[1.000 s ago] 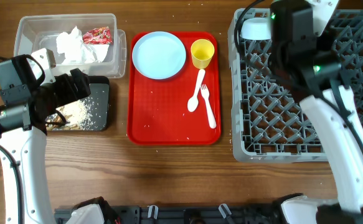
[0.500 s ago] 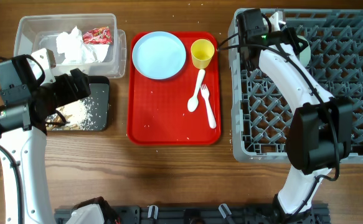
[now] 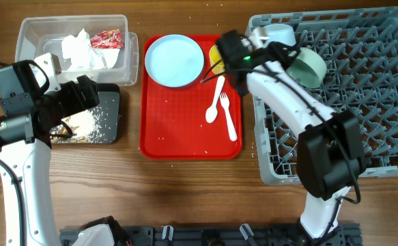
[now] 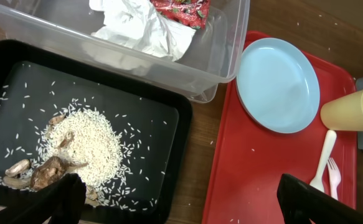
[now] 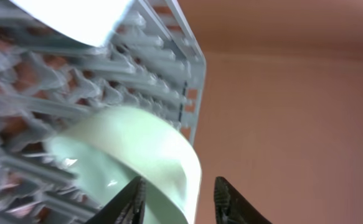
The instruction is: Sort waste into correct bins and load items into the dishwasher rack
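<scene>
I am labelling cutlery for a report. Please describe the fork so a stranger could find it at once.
Look at the flat red tray in the middle of the table. On its right half two white plastic utensils lie side by side; the fork is the one nearer the grey rack, ending in prongs, unlike the oval-tipped spoon.

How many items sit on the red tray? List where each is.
4: pale blue plate back left; yellow cup back right, partly behind the right arm; white spoon and fork side by side along the right.
</scene>
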Available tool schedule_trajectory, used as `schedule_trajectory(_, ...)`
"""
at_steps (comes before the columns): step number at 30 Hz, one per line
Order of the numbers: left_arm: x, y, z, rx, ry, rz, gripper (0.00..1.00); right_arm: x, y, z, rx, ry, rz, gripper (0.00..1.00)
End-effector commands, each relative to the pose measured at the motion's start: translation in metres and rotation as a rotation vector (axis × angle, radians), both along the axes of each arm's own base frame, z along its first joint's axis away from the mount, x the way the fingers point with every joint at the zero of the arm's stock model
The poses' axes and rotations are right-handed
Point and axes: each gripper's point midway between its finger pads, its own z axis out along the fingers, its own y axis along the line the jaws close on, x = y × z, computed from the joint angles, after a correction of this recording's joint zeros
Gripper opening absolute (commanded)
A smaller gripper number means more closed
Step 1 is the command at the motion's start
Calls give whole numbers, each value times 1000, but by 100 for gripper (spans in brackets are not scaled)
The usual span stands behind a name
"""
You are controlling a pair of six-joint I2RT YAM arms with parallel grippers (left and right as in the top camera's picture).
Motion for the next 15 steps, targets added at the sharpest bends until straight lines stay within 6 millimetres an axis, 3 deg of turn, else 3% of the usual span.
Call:
schedule_trajectory(1,1,1,4,10,-14,-14,100,-4,25,-21,58,59,64,54)
schedule_trajectory(5,1,1,4,10,-15,-14,100,-10,49,-43,173,144,128,55)
schedule_trajectory(8,1,1,4,10,-15,-14,100,-9,57,-29,256,90,137,61)
schedule_trajectory(10,1,1,4,10,-15,-14,100,-5,71,-10,438,10,143,67)
schedule_trajectory(12,1,1,4,10,-15,-14,100,-4,111,3,766,-23,203,84)
schedule_trajectory(13,1,1,4,10,-14,-14,100,-13,142,4,951,47,274,85)
schedule_trajectory(14,1,1,4,10,-14,-14,100,-35,193,4,1218,209,392,86)
schedule_trajectory(15,1,1,4,10,-15,-14,100,-51,221,8,1369,311,458,86)
